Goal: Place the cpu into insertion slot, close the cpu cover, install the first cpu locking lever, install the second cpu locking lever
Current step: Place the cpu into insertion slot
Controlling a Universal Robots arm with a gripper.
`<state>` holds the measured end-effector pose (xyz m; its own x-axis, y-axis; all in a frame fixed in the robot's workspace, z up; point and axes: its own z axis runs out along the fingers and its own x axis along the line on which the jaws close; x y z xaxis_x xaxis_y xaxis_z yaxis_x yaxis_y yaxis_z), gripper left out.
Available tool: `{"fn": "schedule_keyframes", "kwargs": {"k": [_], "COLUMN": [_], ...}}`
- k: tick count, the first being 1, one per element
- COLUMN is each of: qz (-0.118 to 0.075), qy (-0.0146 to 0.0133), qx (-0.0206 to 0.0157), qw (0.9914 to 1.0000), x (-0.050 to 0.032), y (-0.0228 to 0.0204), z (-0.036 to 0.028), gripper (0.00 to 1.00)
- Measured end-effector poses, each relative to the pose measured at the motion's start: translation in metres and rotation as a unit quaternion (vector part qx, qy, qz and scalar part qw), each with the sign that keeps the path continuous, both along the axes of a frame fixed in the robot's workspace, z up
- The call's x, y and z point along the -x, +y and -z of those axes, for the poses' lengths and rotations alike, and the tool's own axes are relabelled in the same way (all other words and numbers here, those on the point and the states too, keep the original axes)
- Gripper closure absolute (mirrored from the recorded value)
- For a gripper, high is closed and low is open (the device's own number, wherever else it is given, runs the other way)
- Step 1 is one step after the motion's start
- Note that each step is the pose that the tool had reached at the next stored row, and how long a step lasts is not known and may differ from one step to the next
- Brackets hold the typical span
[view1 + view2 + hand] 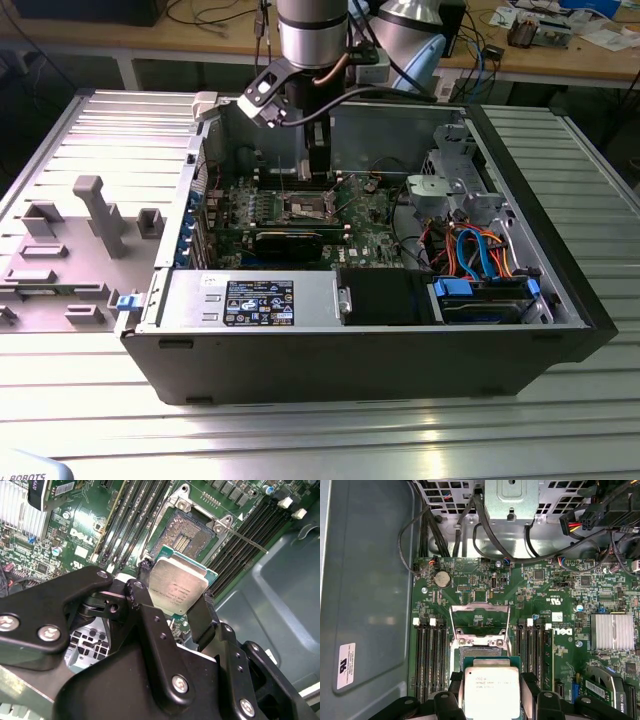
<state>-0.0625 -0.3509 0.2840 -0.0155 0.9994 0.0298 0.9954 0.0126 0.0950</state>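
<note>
The black two-fingered gripper [313,168], upper middle of the exterior view, clenched the small flat silver-grey square cpu [177,587] by opposite edges, near the silver-rimmed insertion slot [189,531]; it seemed light, stiff, fragile underneath

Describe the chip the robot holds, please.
Inside the open black computer case, find the green circuit board. Over it, the black end effector grips a flat square chip with a dull silver-grey metal top, unlike the long black memory slots alongside.

Silver-grey arm [312,30], black linkage jaws with silver screws [180,682].
</note>
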Motion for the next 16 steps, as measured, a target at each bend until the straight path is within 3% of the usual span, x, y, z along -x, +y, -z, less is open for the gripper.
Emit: {"fn": "schedule_keyframes", "kwargs": {"k": [12,14,16], "qz": [0.0,0.001,0.001], "qy": [0.0,-0.0001,0.0], "qx": [0.0,0.0,0.0001], "qw": [1.0,1.0,1.0], "x": [0.0,0.0,0.0001], "y": [0.0,0.0,0.0], "z": [0.0016,0.0166,0.0173], "gripper": [0.45,0.45,0.45]}}
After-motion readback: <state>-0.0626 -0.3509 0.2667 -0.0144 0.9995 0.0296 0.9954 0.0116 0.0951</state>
